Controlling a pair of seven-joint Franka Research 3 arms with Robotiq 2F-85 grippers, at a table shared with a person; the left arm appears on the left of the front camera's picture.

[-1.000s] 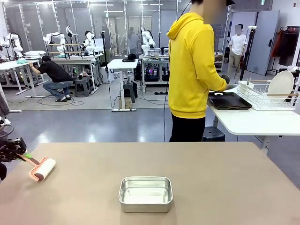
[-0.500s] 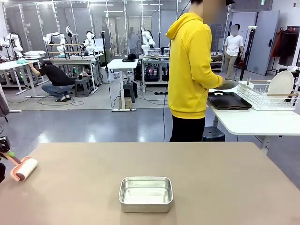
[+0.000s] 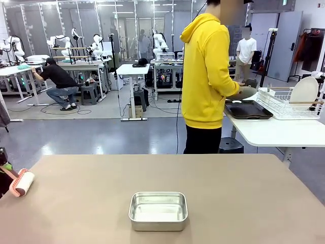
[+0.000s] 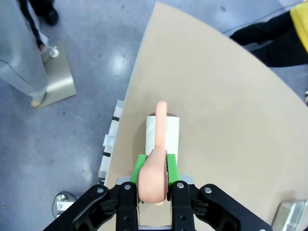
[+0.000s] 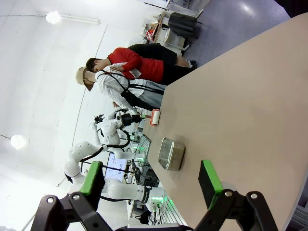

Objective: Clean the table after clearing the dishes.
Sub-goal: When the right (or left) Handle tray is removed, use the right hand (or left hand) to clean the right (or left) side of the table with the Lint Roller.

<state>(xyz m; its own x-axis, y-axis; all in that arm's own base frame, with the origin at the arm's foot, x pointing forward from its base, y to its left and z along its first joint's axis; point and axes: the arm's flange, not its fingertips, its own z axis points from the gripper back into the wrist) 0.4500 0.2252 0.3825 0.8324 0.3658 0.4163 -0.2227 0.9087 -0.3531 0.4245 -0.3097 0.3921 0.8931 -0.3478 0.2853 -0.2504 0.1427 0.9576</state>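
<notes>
Pinched between the green pads of the left gripper (image 4: 153,180) is the salmon-pink handle of a small lint roller (image 3: 22,183) with a white paper drum, and the jaws are pressed tight on it. From where I stand the roller sits right at the left edge of the wide brown-taupe table (image 3: 233,198), its drum held above the tabletop close to the corner. Moving rightwards, a small rectangular steel pan (image 3: 158,210) sits near the middle of the near side, well apart from the roller. Past the table's far edge a person in a yellow hoodie (image 3: 206,76) stands turned toward a smaller white table (image 3: 274,133) on the right, where a dark brown tray (image 3: 249,110) lies beside a white wire rack (image 3: 284,101) holding an upright white plate (image 3: 304,91). Over on the right side, the right gripper (image 5: 151,187) has its green-padded fingers spread wide, holding nothing.
</notes>
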